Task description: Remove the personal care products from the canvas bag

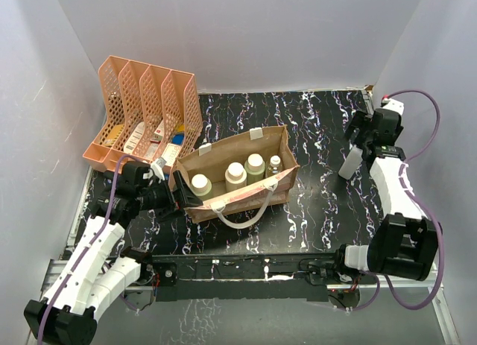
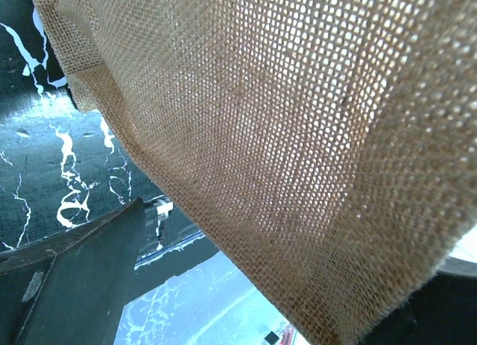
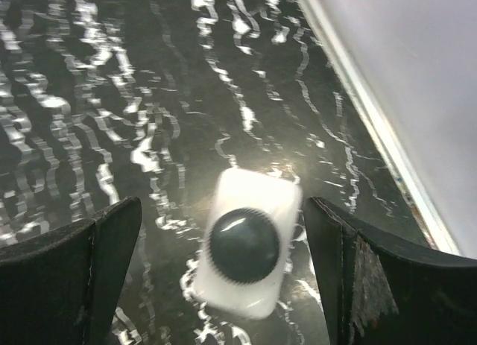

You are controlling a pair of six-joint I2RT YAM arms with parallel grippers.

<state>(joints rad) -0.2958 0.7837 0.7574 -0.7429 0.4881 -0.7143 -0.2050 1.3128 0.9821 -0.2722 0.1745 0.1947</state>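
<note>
The canvas bag point(image 1: 246, 155) stands open mid-table, white handles hanging over its front. Inside stand three cream bottles with white caps point(image 1: 235, 173) and a small clear bottle point(image 1: 274, 165). My left gripper point(image 1: 182, 196) is at the bag's left end, jaws apart, with the bag's woven wall point(image 2: 283, 121) between the fingers and close to the right one. A slim white bottle with a dark cap point(image 1: 349, 164) stands on the table at the right. My right gripper point(image 1: 358, 147) hovers just above it, open; the bottle point(image 3: 250, 248) stands free between the fingers.
An orange-pink mesh rack point(image 1: 141, 110) with small boxes stands at the back left, close behind my left arm. The right wall and the table's edge rail point(image 3: 373, 129) run close to the right gripper.
</note>
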